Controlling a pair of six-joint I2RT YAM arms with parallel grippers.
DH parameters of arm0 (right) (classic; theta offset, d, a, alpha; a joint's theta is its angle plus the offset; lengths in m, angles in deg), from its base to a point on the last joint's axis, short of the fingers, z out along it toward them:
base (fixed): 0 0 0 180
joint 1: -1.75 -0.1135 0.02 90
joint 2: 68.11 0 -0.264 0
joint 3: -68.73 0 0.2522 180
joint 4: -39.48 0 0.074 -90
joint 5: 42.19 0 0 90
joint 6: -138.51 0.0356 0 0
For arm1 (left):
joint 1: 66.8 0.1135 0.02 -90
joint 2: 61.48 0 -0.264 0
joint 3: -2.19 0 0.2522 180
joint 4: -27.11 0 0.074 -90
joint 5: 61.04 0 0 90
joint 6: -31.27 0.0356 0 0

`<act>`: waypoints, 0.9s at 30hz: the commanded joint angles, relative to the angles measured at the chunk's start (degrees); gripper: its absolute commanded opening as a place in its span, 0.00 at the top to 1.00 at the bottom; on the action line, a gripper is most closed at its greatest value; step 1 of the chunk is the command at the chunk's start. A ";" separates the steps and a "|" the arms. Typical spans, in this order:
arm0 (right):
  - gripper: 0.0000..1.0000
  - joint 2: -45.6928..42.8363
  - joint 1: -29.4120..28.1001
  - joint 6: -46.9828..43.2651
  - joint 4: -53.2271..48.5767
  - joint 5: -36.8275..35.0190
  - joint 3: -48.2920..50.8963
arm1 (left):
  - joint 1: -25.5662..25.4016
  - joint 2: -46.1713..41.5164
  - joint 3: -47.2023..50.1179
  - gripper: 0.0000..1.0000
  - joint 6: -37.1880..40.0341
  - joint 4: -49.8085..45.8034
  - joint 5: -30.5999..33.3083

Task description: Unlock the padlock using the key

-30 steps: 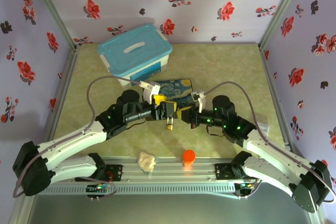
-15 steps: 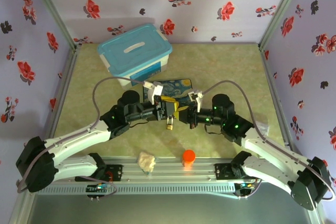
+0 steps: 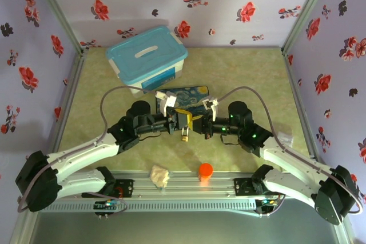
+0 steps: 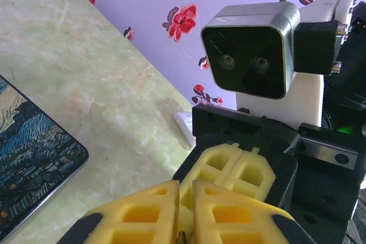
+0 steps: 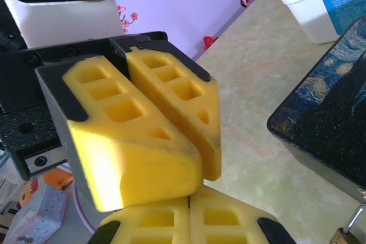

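In the top view my left gripper (image 3: 183, 120) and right gripper (image 3: 197, 125) meet tip to tip above the table's middle. The small brass padlock (image 3: 185, 136) shows just under their tips; what carries it is hidden. Its body and silver shackle appear at the corner of the right wrist view (image 5: 347, 236). My left gripper (image 4: 185, 187) is shut, with a thin dark sliver, the key (image 4: 183, 237), pinched between its yellow fingers. My right gripper (image 5: 189, 201) is shut, and the left gripper's fingers (image 5: 137, 118) rest on its tips.
A painted tin box (image 3: 191, 96) lies flat just behind the grippers, with a blue-lidded plastic tub (image 3: 147, 55) further back left. An orange cylinder (image 3: 205, 171) and a beige lump (image 3: 159, 175) sit by the near rail. Flowered walls enclose the table.
My left gripper's fingers have closed from wide open to nearly together. The right arm has edged left toward it. The padlock has stayed in place.
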 commanded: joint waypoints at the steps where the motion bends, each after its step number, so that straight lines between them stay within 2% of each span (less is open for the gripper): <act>1: 1.00 -0.16 0.39 2.15 5.69 0.55 -0.57 | -0.12 -1.42 1.92 0.87 -0.17 -0.03 -2.18; 4: 1.00 0.76 0.89 5.52 11.03 1.94 0.65 | -0.11 -1.98 2.48 0.90 -0.36 0.27 -3.06; 6: 1.00 1.78 0.91 6.44 12.23 2.92 0.43 | -0.11 -2.08 3.04 1.00 -0.81 1.72 -4.24; 11: 0.99 2.66 1.26 7.08 13.44 2.67 0.26 | -0.09 -2.35 2.94 1.00 -1.50 1.85 -4.47; 12: 0.95 2.44 1.35 7.33 13.59 2.60 0.32 | 0.14 -2.53 3.02 1.00 -1.81 1.82 -3.75; 13: 0.87 2.24 1.43 7.56 13.53 2.39 0.35 | 0.30 -2.74 3.04 1.00 -2.17 1.91 -3.04; 14: 0.73 1.81 1.44 7.74 13.10 1.84 0.43 | 0.46 -2.91 3.18 1.00 -2.52 2.20 -1.99; 16: 0.62 0.49 1.52 7.78 12.74 1.02 1.11 | 0.64 -3.31 3.03 1.00 -3.36 2.51 1.20; 18: 0.47 -0.83 1.53 8.70 13.42 -0.90 2.27 | 0.68 -3.50 2.92 1.00 -4.94 2.61 6.37; 20: 0.47 -0.96 1.53 10.57 16.70 -1.50 3.64 | 0.68 -3.12 3.41 1.00 -6.93 5.93 9.12; 22: 0.38 -0.60 1.53 13.76 20.93 -2.80 4.89 | 0.68 -2.47 3.72 1.00 -9.52 9.10 12.09; 23: 0.33 -0.39 1.53 15.98 24.90 -4.09 6.14 | 0.68 -2.04 3.76 1.00 -11.18 10.05 13.98; 27: 0.27 2.70 1.53 25.70 41.77 -9.22 10.03 | 0.44 -0.29 5.71 1.00 -20.70 17.86 21.87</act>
